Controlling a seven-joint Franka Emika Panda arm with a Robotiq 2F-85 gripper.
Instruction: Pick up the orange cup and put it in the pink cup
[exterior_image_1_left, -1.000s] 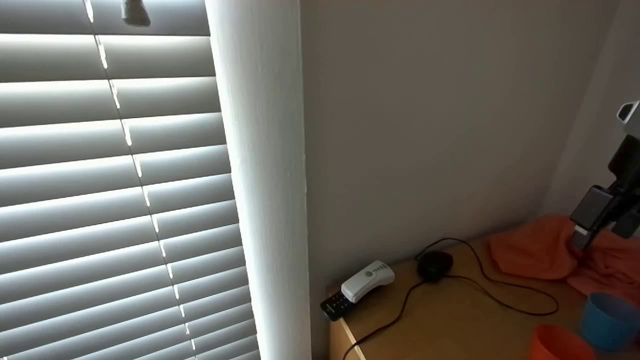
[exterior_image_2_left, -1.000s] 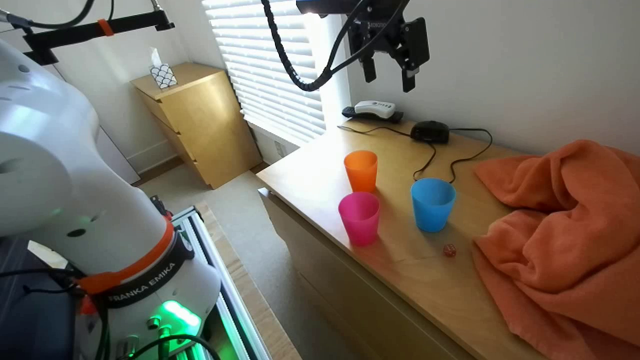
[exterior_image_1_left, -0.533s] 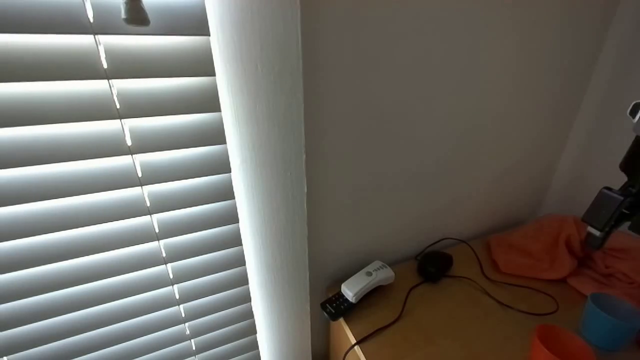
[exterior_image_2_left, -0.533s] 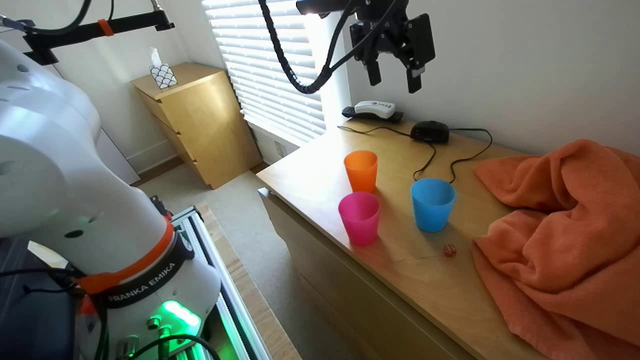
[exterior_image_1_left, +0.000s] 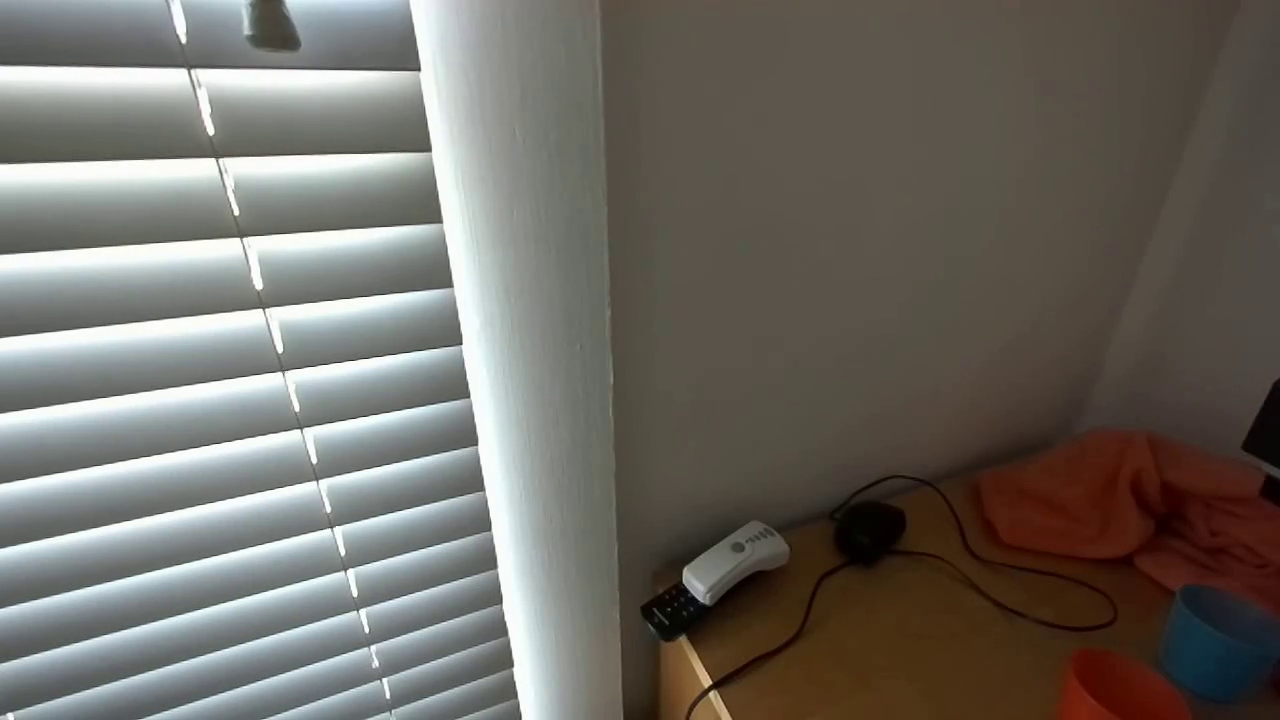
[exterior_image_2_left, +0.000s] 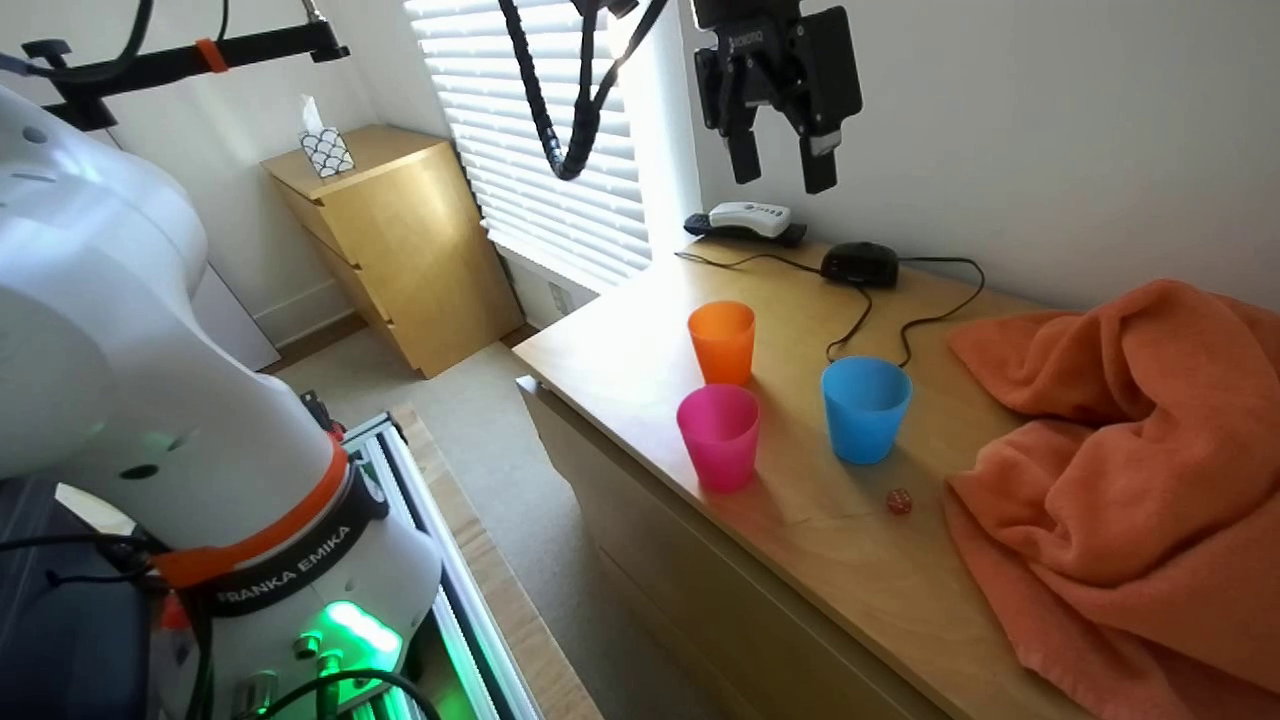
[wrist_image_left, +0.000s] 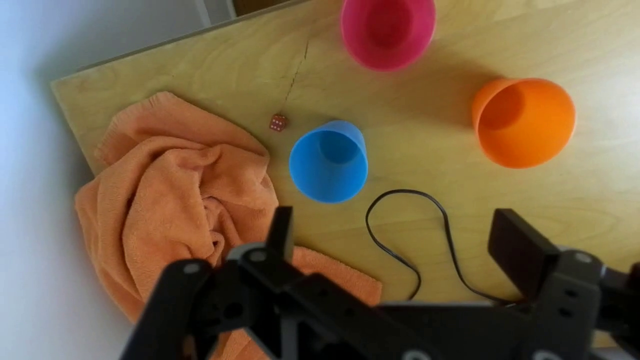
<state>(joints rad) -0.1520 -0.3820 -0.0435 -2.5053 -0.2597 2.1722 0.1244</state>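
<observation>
The orange cup stands upright on the wooden surface, also visible in the wrist view and cut off at the bottom of an exterior view. The pink cup stands upright close to it, nearer the front edge. In the wrist view the pink cup is at the top edge, left of the orange cup. My gripper is open and empty, high above the back of the surface, well apart from both cups. In the wrist view its spread fingers have only tabletop, a black cable and an edge of the orange towel between them.
A blue cup stands right of the pink and orange cups. A red die lies near it. A crumpled orange towel covers the right side. A black device with a cable and remotes lie at the back by the wall.
My gripper has moved right, mostly out of an exterior view. It has tilted to hang more upright, its fingertips slightly lower, and the arm's cable has swung left. The cups have not moved.
</observation>
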